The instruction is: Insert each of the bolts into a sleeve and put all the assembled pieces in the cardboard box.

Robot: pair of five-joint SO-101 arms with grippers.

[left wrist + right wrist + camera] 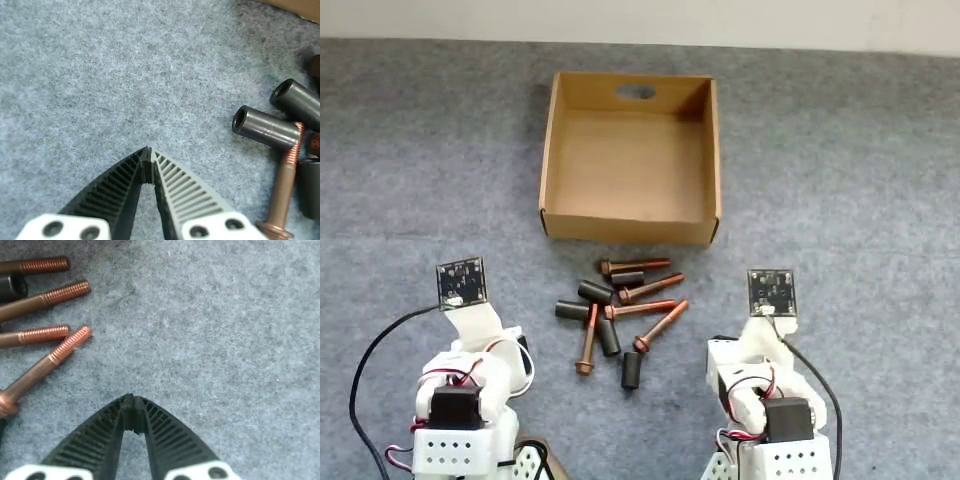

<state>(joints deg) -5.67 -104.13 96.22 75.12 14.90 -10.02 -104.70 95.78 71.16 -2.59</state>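
Left gripper (150, 162) and right gripper (134, 410): fingers closed, holding nothing. Bolts (663, 324) and sleeves (572, 310) lie loose mid-frame, just below the upper-centre cardboard box (630, 228).

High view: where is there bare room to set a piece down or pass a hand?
Bare carpet spreads left and right of the cardboard box, and the box's floor is bare. Crowded: the bolts and sleeves bunched between the box's front wall, the left arm and the right arm.

- Cardboard box (552, 150): open-topped, upright.
- Five copper bolts (651, 288): lying loose near the box's front wall.
- Five dark sleeves (609, 337): lying scattered among the bolts, none fitted.
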